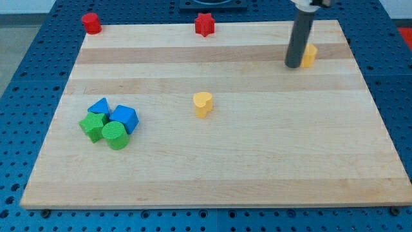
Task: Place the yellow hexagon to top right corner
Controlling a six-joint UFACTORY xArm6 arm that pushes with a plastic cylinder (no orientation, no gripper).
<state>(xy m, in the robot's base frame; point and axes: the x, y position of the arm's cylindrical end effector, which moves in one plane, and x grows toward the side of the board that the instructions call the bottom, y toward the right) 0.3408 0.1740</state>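
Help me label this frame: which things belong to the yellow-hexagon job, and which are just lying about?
In the job:
yellow hexagon
my tip, touching its left side

Lying about:
yellow heart-shaped block
red cylinder
red star
two blue blocks
two green blocks

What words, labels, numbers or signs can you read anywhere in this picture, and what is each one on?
None: no readable text, number, brand or sign shows in the camera view.
The wooden board is plain wood grain.
The yellow hexagon, yellow heart-shaped block, red blocks, blue blocks and green blocks are unmarked.
The rod ending in my tip, just left of the yellow hexagon, is plain dark.
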